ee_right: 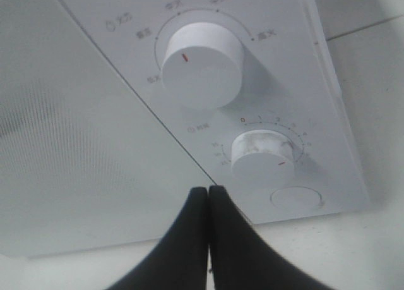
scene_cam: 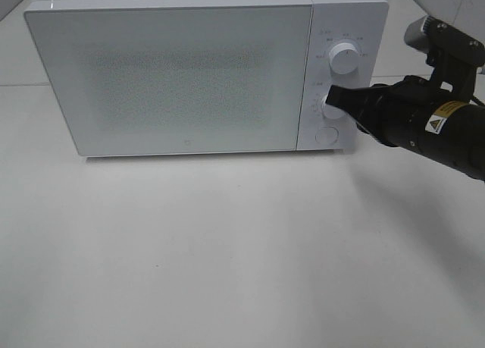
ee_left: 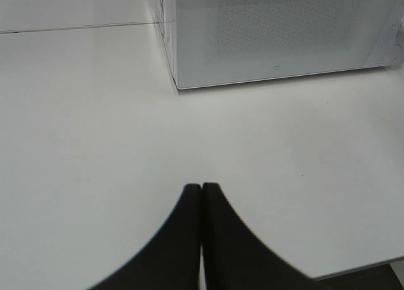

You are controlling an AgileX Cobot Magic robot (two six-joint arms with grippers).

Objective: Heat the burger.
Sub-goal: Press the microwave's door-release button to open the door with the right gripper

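White microwave door hides the burger; right end effector, closed and empty, hovers by the stiff-looking, slick timer knob.

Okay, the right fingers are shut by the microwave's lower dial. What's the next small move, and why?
Probably ease the right gripper straight back from the panel. Its fingers are shut on nothing, the microwave door is closed, and the red mark on the lower dial sits well off zero, so the timer looks set.

The rear is blocked by the microwave, its lower knob by the right gripper; the table in front is unobstructed.
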